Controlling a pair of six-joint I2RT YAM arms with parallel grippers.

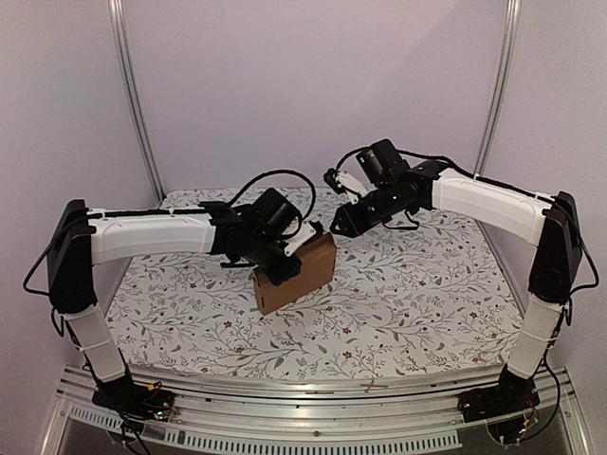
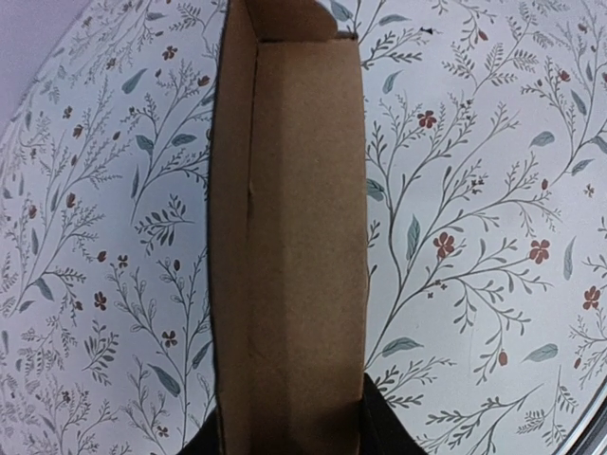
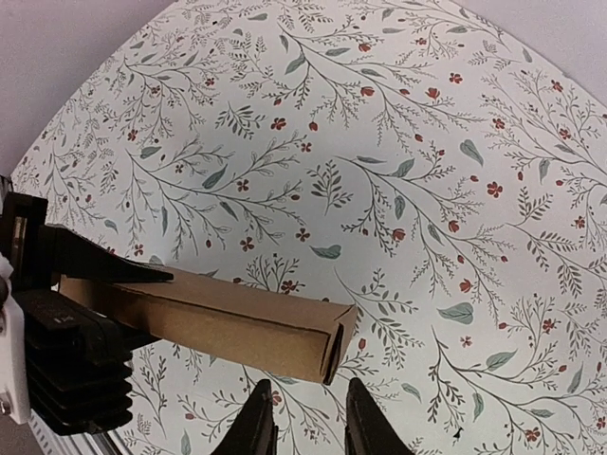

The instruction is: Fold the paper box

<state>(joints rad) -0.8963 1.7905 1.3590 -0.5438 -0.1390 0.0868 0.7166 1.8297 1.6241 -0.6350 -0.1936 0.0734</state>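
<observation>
Right wrist view: the right pincer [image 3: 311, 428] stands spread and empty, with the paper box [image 3: 237, 327] just ahead of its tips, not touching. The left pincer [image 3: 152, 303] pinches that box from both sides (near one end), so it runs straight out ahead between the fingers, over the flowered cloth [image 3: 379, 142].

Open table [image 1: 427, 294] R of paper box [image 1: 302, 277]
</observation>
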